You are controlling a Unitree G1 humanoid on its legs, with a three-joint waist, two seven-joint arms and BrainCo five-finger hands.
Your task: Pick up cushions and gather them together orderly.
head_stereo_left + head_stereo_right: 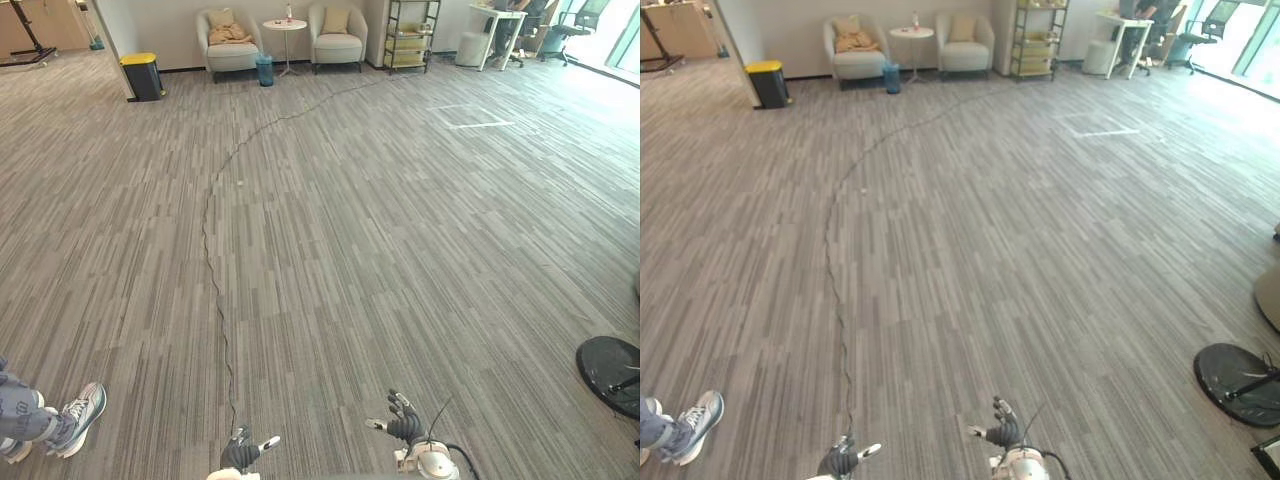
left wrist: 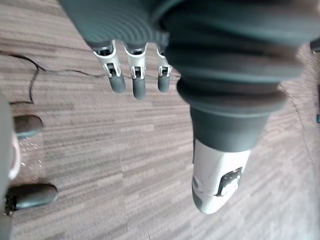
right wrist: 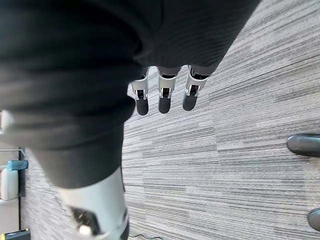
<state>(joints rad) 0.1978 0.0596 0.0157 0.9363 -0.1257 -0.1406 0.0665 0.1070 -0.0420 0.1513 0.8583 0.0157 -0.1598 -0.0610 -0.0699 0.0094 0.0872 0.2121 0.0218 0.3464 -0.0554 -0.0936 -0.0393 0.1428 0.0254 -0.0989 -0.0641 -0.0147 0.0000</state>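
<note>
The left hand (image 1: 240,452) and right hand (image 1: 404,425) hung low over the carpet (image 1: 350,250), fingers loosely straight and holding nothing. Each wrist view showed carpet just past its fingertips (image 2: 135,82). The head views showed the cushions far ahead of the fingers: one (image 1: 221,18) on the left armchair (image 1: 232,55), one (image 1: 336,20) on the right armchair (image 1: 338,48). A person's shoe (image 1: 80,415) lay left of the left fingers.

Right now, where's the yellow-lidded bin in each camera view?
Left eye view: yellow-lidded bin far upper left.
Right eye view: bin upper left.
Right wrist view: bin at the frame's edge.
Left wrist view: carpet past left hand.
Shared landmark: pale armchair beside it.
</note>
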